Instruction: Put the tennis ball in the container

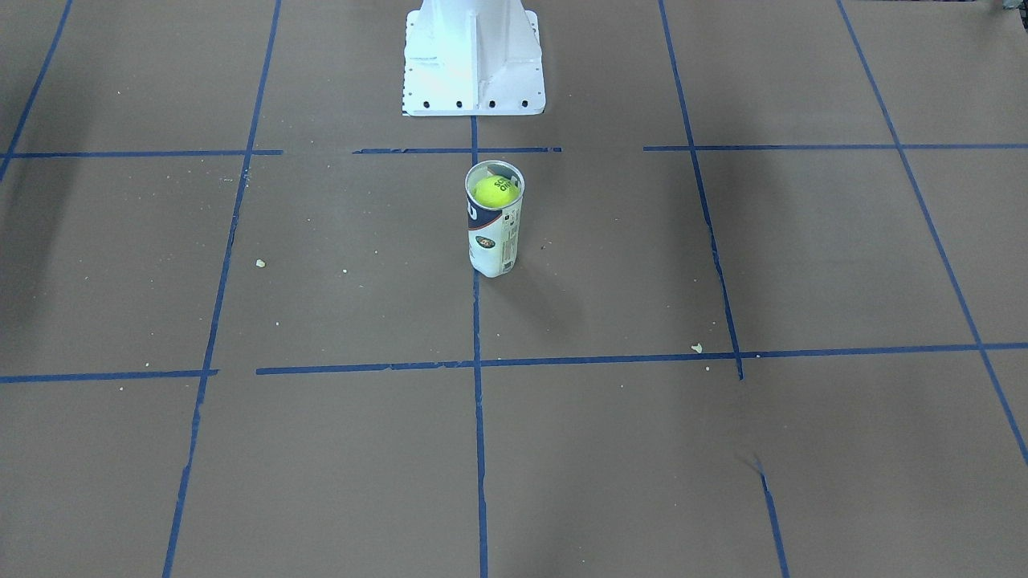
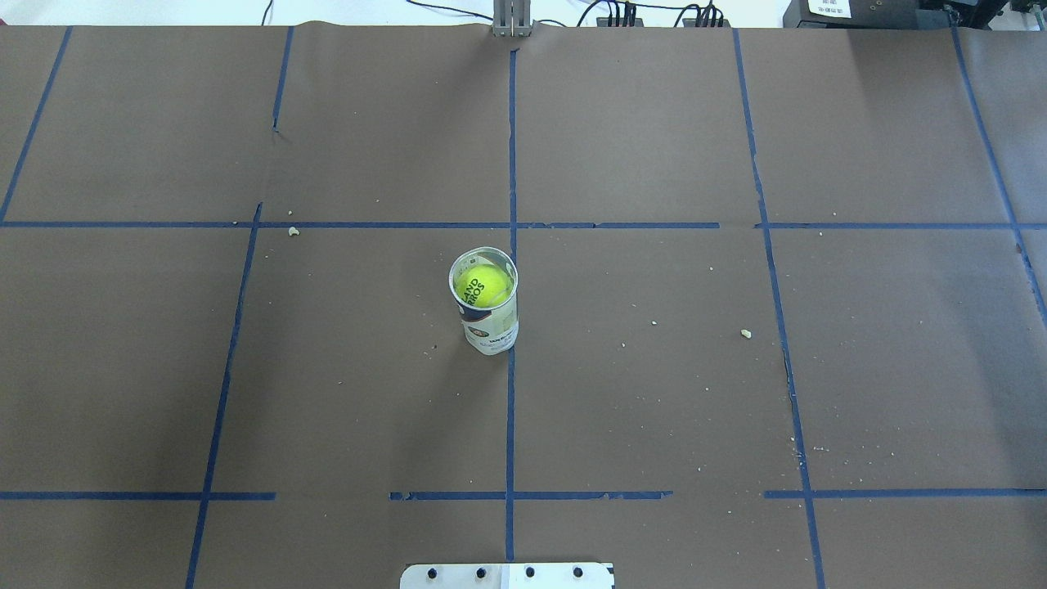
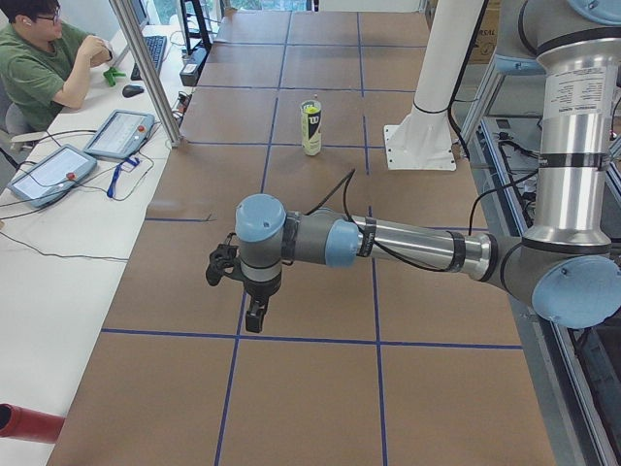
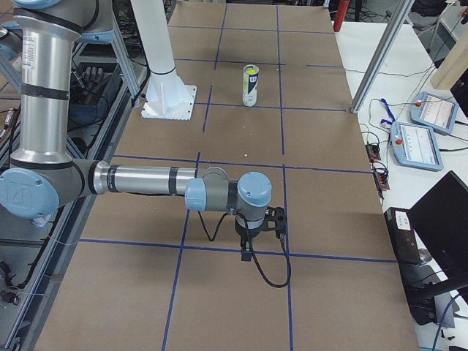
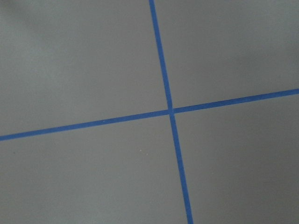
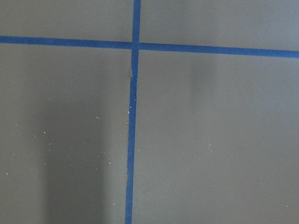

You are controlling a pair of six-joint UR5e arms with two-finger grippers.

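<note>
Ball [image 2: 483, 285], "LAND RROS", inside container [image 2: 492, 329]

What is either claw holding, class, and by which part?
Nothing seen: the tennis ball sits inside the container, which stands alone, far from the left claw and right claw.

Tennis ball [image 3: 311, 116] inside upright container [image 3: 310, 139], seated operator [image 3: 44, 58]

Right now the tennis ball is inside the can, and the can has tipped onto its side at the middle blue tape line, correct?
Not quite. The tennis ball is inside the tennis-ball can at the middle blue tape line, but the can stands upright with its open mouth facing up; it has not tipped onto its side. The exterior left view shows it standing.
</note>
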